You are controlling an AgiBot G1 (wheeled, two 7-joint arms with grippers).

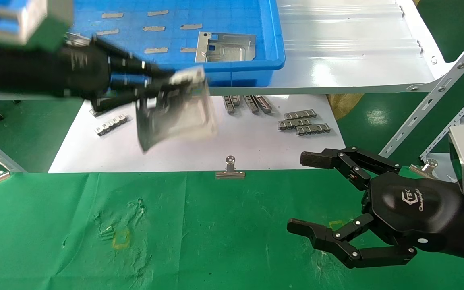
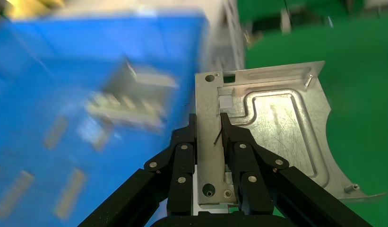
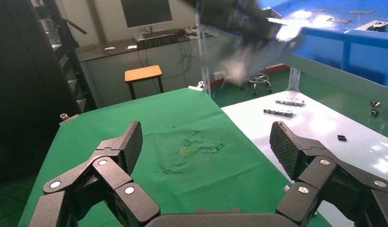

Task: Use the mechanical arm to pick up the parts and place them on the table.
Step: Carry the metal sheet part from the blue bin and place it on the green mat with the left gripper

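silver part between left fingers

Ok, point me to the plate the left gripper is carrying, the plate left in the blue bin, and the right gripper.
Carried plate (image 2: 277,132): left wrist view, embossed centre.
Bin plate (image 1: 232,47): head view, flat middle.
Right gripper (image 1: 302,195): head view, midway between its fingertips.

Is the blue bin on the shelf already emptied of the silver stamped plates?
No, one plate lies in the blue bin.
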